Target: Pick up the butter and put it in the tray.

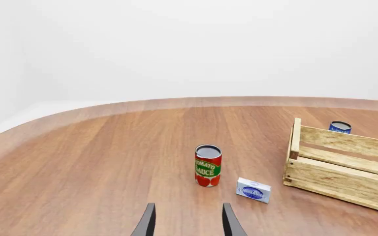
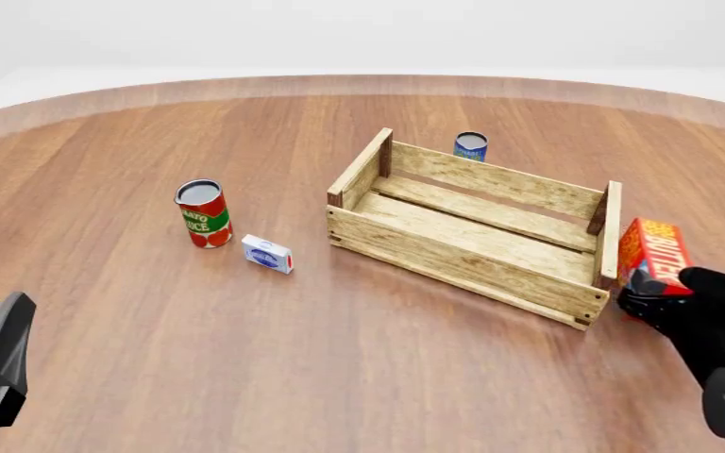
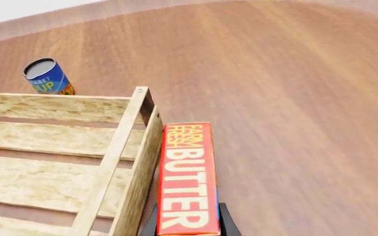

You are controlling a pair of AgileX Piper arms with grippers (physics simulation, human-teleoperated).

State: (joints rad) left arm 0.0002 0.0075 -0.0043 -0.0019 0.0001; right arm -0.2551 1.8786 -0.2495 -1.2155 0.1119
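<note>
holding one butter (image 2: 653, 254) in right tool (image 2: 649, 294) | left tool (image 1: 187, 221) released | one tray (image 2: 463, 247) | two cans

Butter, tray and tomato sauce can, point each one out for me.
butter (image 3: 187, 182), right wrist view, lettered top face
tray (image 2: 445, 253), front view, near side wall
tomato sauce can (image 2: 204, 217), front view, label

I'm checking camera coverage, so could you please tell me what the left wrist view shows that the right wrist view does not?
Only the left wrist view shows the tomato can, the small box and the open left pincer. Only the right wrist view shows the butter, held by the right pincer just outside the tray's end wall. Both show the tray and blue can.
</note>
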